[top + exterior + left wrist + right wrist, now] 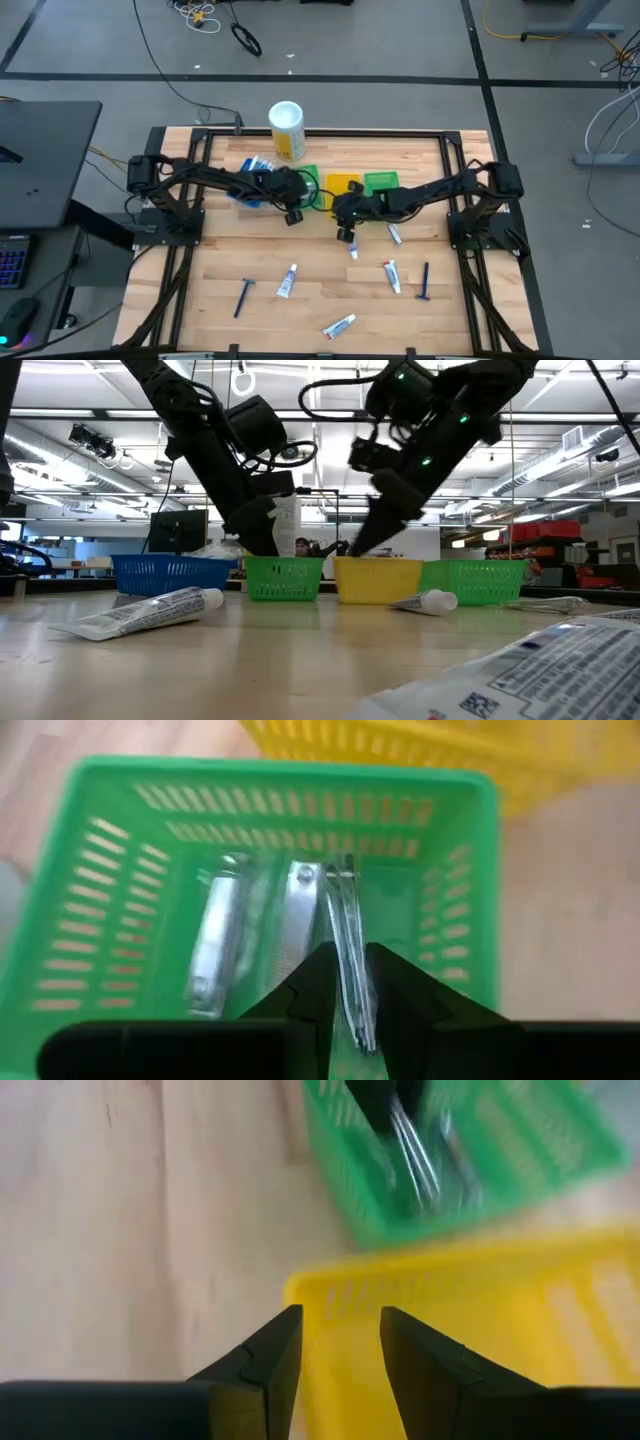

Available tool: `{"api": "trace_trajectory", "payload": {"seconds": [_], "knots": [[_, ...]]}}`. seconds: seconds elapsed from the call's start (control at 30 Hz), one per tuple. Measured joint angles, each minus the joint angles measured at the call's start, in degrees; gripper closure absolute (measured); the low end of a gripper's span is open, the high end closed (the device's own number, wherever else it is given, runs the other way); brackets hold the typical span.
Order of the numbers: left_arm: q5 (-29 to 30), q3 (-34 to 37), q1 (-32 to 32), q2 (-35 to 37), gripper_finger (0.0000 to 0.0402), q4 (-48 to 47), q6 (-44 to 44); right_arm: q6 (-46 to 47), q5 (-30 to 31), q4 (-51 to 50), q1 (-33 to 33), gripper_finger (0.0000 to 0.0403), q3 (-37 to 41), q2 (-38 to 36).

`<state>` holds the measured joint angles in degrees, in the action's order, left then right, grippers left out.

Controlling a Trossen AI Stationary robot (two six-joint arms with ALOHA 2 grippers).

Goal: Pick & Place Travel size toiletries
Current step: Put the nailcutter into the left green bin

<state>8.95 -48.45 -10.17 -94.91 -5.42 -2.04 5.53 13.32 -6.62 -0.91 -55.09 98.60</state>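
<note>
My left gripper (348,952) hangs over the green bin (120,850), shut on a slim silver item (345,910). Two more silver items (215,950) lie on that bin's floor. In the high view, my left gripper (290,197) is at the bin row. My right gripper (345,213) is just beside it, open, over the near rim of the yellow bin (450,1310). My right gripper (340,1325) holds nothing. White toothpaste tubes (288,281) and dark blue razors (245,296) lie flat on the near half of the table. My left gripper pinches the slim silver item between its two fingers (318,982), coming from above and pointing down into the green bin. The fingers lie along its length. Its far end (340,885) sticks out past the fingertips, above the bin floor. The held part shows between the fingers.
Blue bin (255,180), green bin (308,180), yellow bin (342,183) and a second green bin (381,181) stand in a row. The tall white-and-yellow canister (287,130) stands behind them. More tubes (392,275) and a razor (425,282) lie toward the table's near right.
</note>
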Motion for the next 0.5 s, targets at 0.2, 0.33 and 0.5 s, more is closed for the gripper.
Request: {"api": "trace_trajectory", "payload": {"seconds": [0.2, 0.33, 0.5], "knots": [[-0.9, -0.1, -0.1, 0.1, 0.0307, 2.7, 0.8, 10.9, 5.0, -11.1, -3.2, 0.0251, 0.0, -6.9], [0.4, -0.1, -0.1, 0.1, 0.0287, 2.9, 2.1, 10.6, 9.3, -13.7, -5.1, 0.0251, 0.0, -11.9], [5.5, -0.1, -0.1, 0.1, 0.0274, 2.3, 2.1, 12.7, 7.5, -20.6, -6.5, 0.0244, 0.0, -15.9]]}}
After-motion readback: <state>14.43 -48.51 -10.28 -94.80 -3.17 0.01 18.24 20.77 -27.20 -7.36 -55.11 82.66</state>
